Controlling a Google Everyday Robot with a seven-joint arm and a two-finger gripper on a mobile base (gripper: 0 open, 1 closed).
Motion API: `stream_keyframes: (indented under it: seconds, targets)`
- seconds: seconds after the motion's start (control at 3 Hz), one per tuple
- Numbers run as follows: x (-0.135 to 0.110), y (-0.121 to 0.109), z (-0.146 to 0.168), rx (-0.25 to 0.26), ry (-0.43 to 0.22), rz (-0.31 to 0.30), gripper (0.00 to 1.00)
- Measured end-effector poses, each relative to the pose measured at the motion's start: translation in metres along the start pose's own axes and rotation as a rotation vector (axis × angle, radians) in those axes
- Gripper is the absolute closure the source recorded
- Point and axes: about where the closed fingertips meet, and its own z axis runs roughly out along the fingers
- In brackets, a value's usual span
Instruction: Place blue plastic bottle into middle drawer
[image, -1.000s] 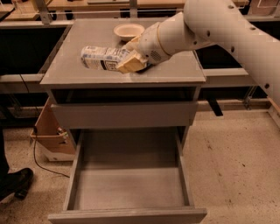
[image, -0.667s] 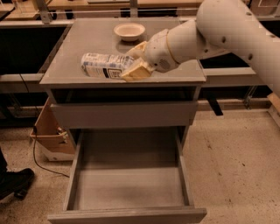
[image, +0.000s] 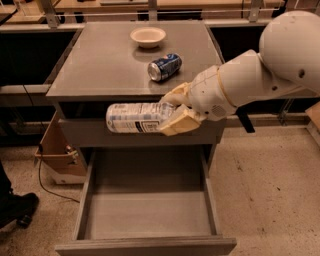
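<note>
In the camera view, the blue plastic bottle is held lying on its side in the air, in front of the flat grey drawer front just below the cabinet top. The gripper is seen at the bottle's right end, with its tan fingers closed on it from above and below; the white arm reaches in from the right. The middle drawer is pulled out toward the near side, directly below the bottle, and the bottle is held well clear of its grey floor. On the cabinet top a blue-and-silver soda can lies on its side, and a pale bowl stands farther back. A cardboard box is seen on the floor left of the cabinet.
</note>
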Motion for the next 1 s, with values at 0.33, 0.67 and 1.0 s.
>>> stream_keyframes:
  seconds: [0.33,0.67,1.0]
  targets:
    - [0.006,0.011,-0.002,-0.019,0.018,0.000,1.00]
    - [0.004,0.011,-0.001,-0.018,0.018,-0.013,1.00]
    - [0.031,0.030,0.010,-0.018,0.073,-0.052,1.00]
